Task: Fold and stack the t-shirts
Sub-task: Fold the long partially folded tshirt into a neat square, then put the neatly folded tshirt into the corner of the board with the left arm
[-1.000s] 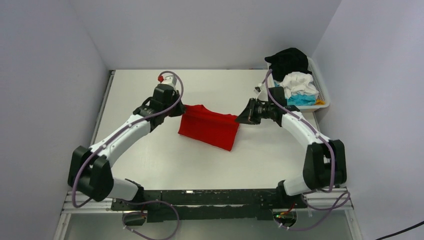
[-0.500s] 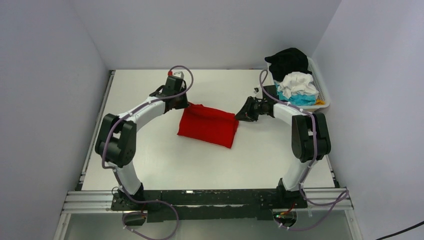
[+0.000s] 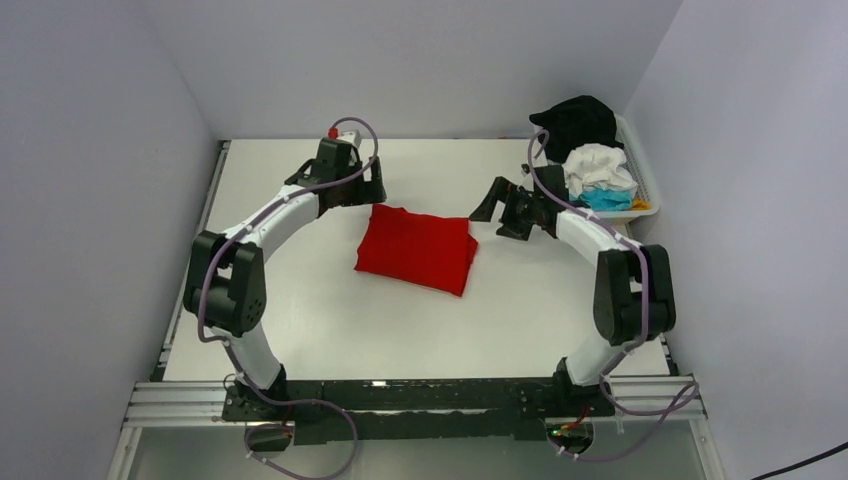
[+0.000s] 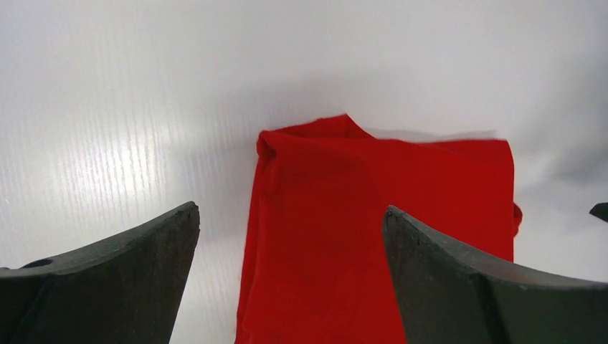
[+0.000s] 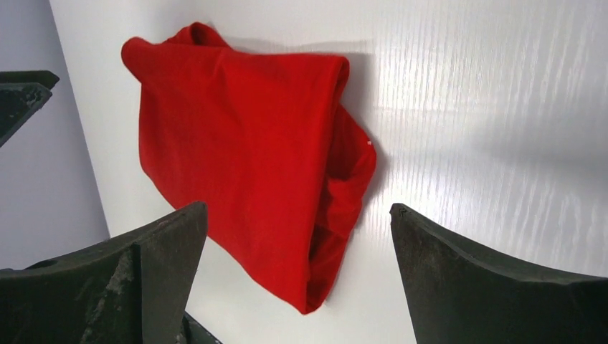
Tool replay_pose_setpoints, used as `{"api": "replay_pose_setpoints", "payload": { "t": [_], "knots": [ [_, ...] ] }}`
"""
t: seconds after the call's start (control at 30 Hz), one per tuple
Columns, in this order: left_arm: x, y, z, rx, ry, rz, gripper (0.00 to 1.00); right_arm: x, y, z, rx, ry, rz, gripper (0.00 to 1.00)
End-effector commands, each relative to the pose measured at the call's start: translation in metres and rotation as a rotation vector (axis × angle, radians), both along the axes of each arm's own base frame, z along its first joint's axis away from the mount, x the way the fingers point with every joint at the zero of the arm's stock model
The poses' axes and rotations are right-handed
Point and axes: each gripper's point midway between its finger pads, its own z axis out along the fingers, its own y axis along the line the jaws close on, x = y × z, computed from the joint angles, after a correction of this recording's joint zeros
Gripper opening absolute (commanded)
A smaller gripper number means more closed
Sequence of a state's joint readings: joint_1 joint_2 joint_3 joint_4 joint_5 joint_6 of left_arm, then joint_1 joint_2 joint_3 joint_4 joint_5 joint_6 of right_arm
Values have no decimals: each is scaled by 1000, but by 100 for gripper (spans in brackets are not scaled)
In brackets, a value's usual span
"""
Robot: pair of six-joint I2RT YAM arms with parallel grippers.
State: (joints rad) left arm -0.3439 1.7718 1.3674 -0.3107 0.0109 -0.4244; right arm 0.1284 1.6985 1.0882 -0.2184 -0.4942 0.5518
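Red folded shirt (image 3: pixel 417 250) lies flat on the tabletop (image 3: pixel 330 320), its long axis left-right, slightly slanted. Left pincer (image 3: pixel 376 194) and right pincer (image 3: pixel 493 216) stand apart, empty, beside its far corners.

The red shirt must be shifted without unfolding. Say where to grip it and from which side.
Pinch the red t-shirt at its right-hand edge, where the layers gape and lift off the table. Come in low from the right with the open right gripper, probably catching every layer.

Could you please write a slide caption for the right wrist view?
Open right tool framing the folded red t-shirt lying on the white table.
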Motion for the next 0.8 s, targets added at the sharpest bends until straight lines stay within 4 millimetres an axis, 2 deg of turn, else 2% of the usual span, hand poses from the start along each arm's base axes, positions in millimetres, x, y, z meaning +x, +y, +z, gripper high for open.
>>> {"api": "replay_pose_setpoints", "payload": {
  "t": [0.0, 0.2, 0.3, 0.43, 0.5, 0.7, 0.77],
  "knots": [
    [-19, -10, -6, -4, 20, -125, 99, -7, -5, 22, -48, -138, -5, 100],
    [-33, -21, -52, -58, 159, -223, 99, -32, -11, 28, -64, -190, 0, 100],
    [-39, -26, -67, -80, 200, -248, 88, -39, -16, 29, -81, -197, -10, 100],
    [-52, -18, -96, -57, 276, -221, 72, -44, -18, 33, -90, -212, -8, 100],
    [-58, -18, -107, -62, 303, -219, 67, -46, -18, 33, -90, -209, -9, 100],
    [-71, -31, -129, -45, 354, -226, 55, -49, -22, 32, -110, -214, -14, 100],
    [-74, -35, -137, 15, 356, -197, 45, -50, -27, 30, -136, -203, -35, 100]
  ]
}}
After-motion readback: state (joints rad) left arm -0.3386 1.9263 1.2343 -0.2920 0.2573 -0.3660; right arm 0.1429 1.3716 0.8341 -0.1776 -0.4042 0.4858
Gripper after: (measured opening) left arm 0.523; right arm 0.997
